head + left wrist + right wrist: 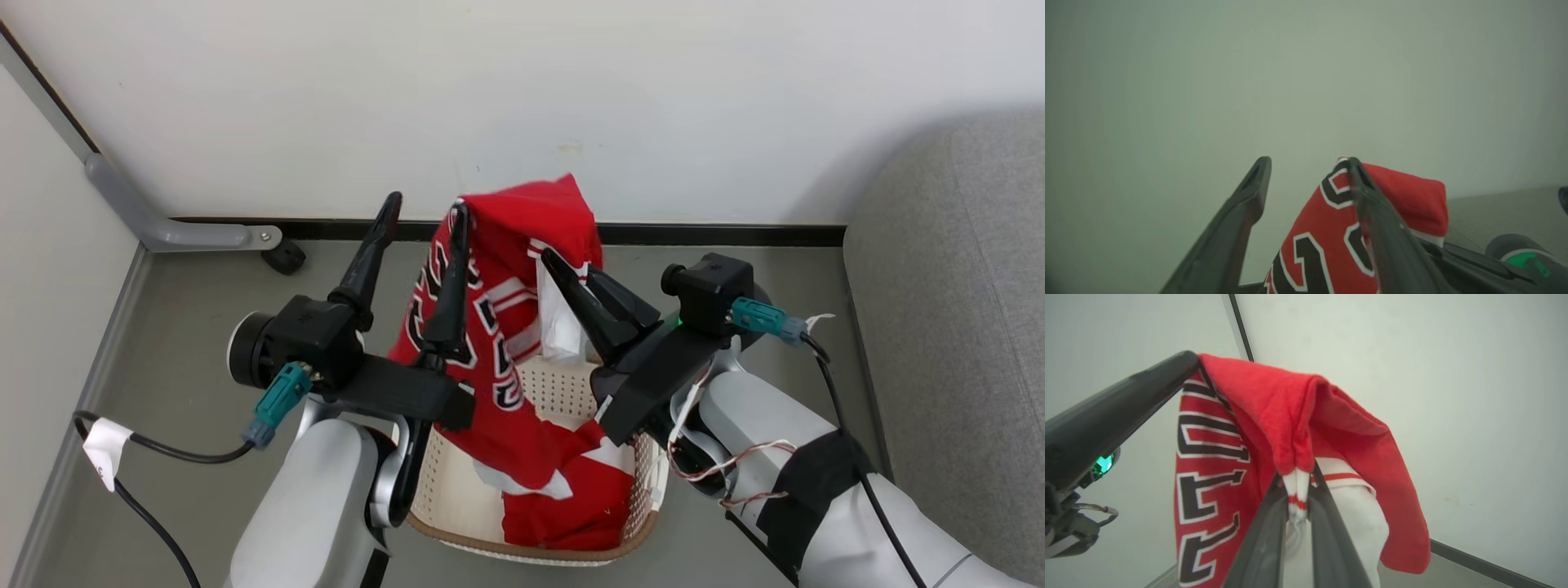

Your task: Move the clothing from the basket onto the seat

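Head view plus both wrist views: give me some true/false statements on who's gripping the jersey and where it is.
1. The right gripper is shut on the white trim of the jersey. True.
2. The left gripper is clamped on the jersey. False: its fingers stand apart, and the cloth only drapes over one finger.
3. The jersey lies on the sofa. False: it hangs above the basket, apart from the sofa.
4. Part of the jersey reaches down into the basket. True.
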